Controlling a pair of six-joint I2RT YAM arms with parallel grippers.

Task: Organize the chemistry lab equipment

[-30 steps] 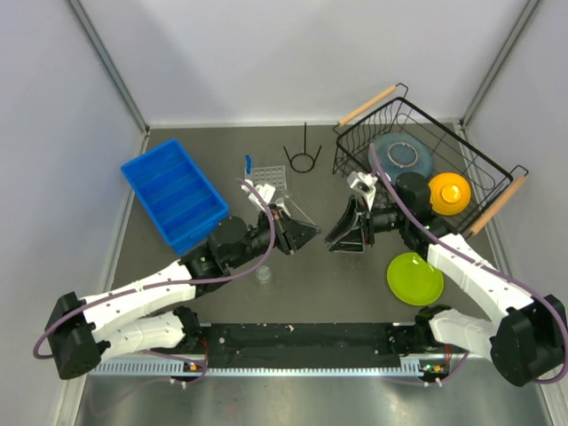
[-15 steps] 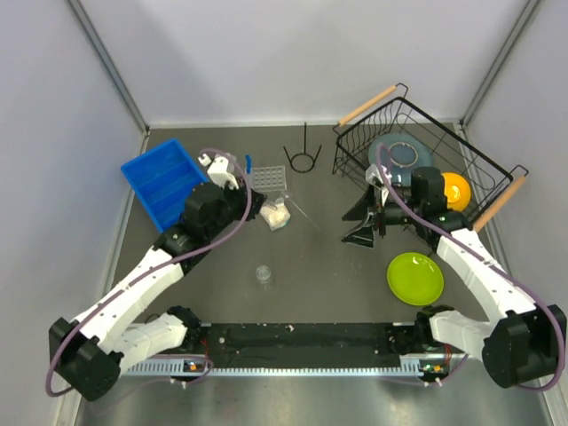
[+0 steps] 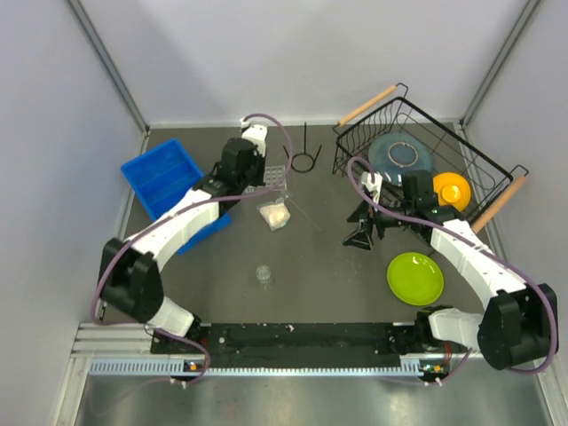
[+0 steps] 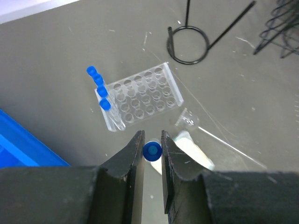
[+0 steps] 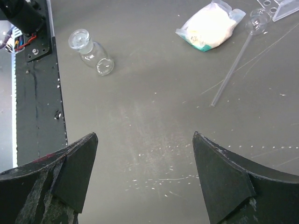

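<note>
On your counter (image 3: 337, 293) the rack (image 3: 273, 176) sits back centre, tubes (image 4: 99, 86) along its left edge, ring stand (image 3: 303, 158) behind-right. The filled piece (image 3: 274, 215) lies before the rack, the cup (image 3: 264, 274) nearer you. Bin (image 3: 155, 177) left, basket (image 3: 353, 153) right.

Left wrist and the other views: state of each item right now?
left gripper, jaws shut on blue-capped tube
right gripper, open, empty
rack, on table, four capped tubes along one edge, other holes empty
ring stand, ring empty
clear cup, loose on table
cream bag, lying on table
basket, holds grey plate and orange bowl
green plate, on table, bare
</note>
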